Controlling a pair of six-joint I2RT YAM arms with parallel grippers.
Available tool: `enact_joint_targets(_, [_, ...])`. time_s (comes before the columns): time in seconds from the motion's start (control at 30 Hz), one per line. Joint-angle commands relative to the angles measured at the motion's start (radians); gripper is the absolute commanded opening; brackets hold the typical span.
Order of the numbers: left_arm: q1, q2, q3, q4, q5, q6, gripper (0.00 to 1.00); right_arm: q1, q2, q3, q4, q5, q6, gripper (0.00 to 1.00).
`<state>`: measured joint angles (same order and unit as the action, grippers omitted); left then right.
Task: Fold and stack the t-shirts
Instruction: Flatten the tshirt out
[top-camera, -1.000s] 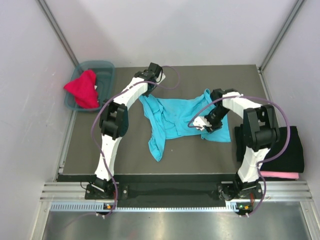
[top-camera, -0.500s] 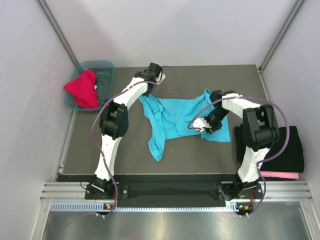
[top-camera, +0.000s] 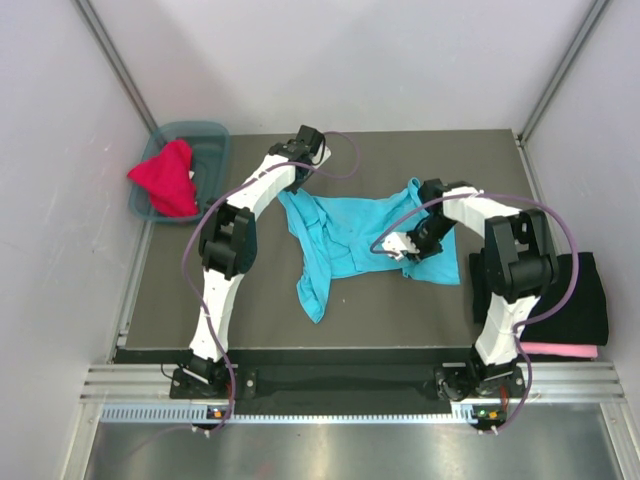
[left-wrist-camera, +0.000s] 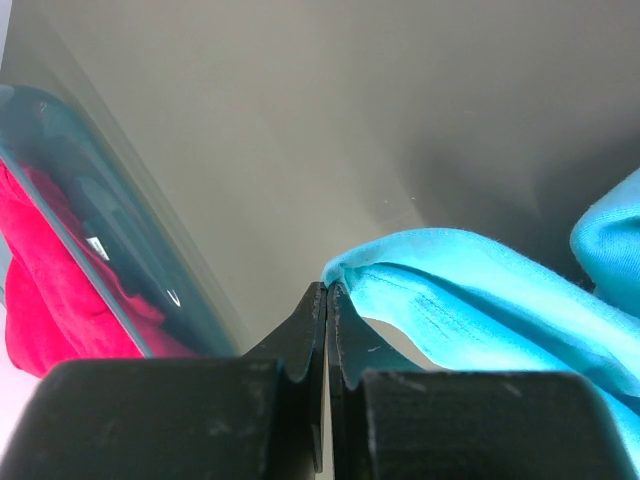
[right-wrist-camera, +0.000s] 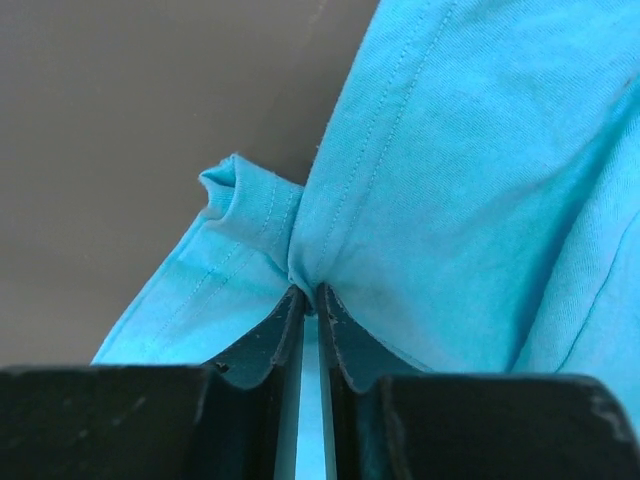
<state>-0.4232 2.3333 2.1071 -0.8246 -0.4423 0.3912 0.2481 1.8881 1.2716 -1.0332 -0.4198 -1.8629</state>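
Turquoise is the colour at the middle of the scene: the turquoise t-shirt (top-camera: 345, 235) lies rumpled and partly spread on the dark tabletop (top-camera: 400, 310), one long fold trailing toward the near edge.

The left jaws are pressed together at the shirt's far left corner, with a rolled hem of the cloth caught at their tips. How much fabric sits between them is hard to judge from the wrist view, but it looks like a thin pinch. The right jaws are clamped on the same shirt at its right side. They are drawn almost together, with a strip of turquoise showing in the narrow slit between them and the cloth gathered into a small pucker just above the tips.

At the far left corner stands a teal plastic tub (top-camera: 205, 130) and the red t-shirt (top-camera: 168, 180) is bunched in it, spilling over its left rim. Off the right edge of the tabletop lies the black t-shirt (top-camera: 580, 300), folded flat — under it, only a thin near edge of the pink t-shirt (top-camera: 560, 350) shows.
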Motion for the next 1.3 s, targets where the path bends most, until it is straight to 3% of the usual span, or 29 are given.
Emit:
enact_joint_targets(0.0, [0.004,0.011,0.017,-0.001,-0.01,-0.008,0.0,-0.003,-0.026,0.057,0.027,-0.033,0.062,0.06])
enact_joint_targets(0.07, [0.006,-0.002,0.019,0.001,-0.013,-0.003,0.0,-0.018,-0.029,0.092,0.044,-0.051,0.126,0.01])
enact_joint_targets(0.3, [0.034,-0.094,-0.045,0.047,-0.024,0.046,0.0,-0.055,-0.046,0.304,0.051,-0.077,0.301,0.0])
enact_joint_targets(0.6, [0.038,-0.187,-0.044,0.07,0.034,0.084,0.0,-0.023,-0.185,0.284,0.025,-0.063,0.484,0.0])
enact_joint_targets(0.7, [0.038,-0.242,-0.08,0.07,0.059,0.08,0.0,0.032,-0.196,0.319,-0.085,-0.018,0.498,0.09])
enact_joint_targets(0.8, [0.037,-0.308,-0.148,0.09,0.094,0.057,0.0,0.089,-0.234,0.261,-0.067,-0.033,0.583,0.0])
enact_joint_targets(0.93, [0.026,-0.364,-0.174,0.085,0.106,0.031,0.0,0.111,-0.29,0.254,0.024,-0.027,0.697,0.0])
enact_joint_targets(1.07, [0.027,-0.431,-0.148,0.062,0.103,0.006,0.0,0.025,-0.274,0.504,0.103,-0.02,0.937,0.0])
enact_joint_targets(1.27, [0.029,-0.595,-0.148,0.14,0.005,0.072,0.0,-0.127,-0.244,0.841,0.226,0.142,1.22,0.0])
